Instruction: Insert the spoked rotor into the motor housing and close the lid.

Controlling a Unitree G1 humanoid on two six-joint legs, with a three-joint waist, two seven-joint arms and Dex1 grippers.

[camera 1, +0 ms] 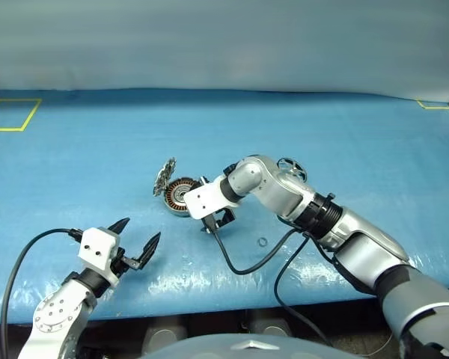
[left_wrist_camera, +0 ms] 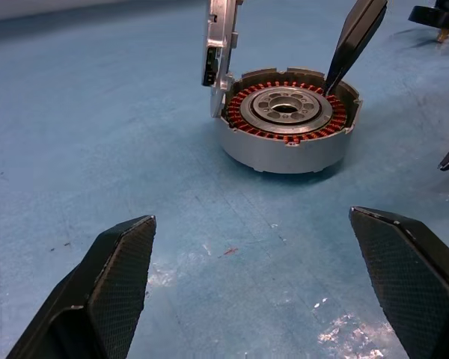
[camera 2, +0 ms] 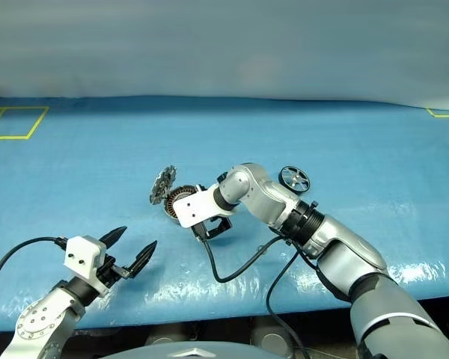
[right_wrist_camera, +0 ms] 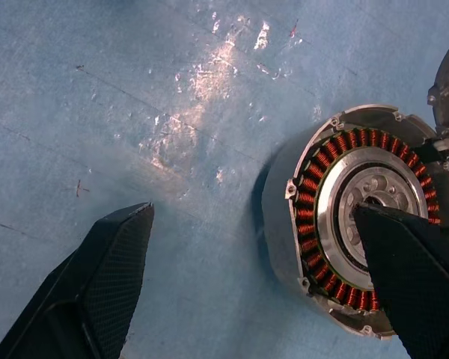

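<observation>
Two grippers work over the blue table (camera 1: 75,142), and neither carries anything. Nearest the robot, the left gripper (camera 1: 139,233) hangs low over the table's front edge with its black, cross-hatched fingers spread wide, pointing toward the motor housing (left_wrist_camera: 286,120). Next out, the right gripper (right_wrist_camera: 262,284) is turned down and to the left over the housing, its fingers likewise spread, one tip over the hub and the other over bare table.

The housing is a round silver-grey metal puck, its well showing a ring of copper-brown windings around a bright hub. Its lid (camera 1: 165,176), a thin grey notched disc, stands upright at the far-left rim, so the housing is open. Farther off, beyond the right forearm, the spoked rotor (camera 2: 294,178) lies on the table, black-rimmed with silver spokes.

Judging by this, nothing is done yet: fetching and seating the rotor and closing the lid all remain.
</observation>
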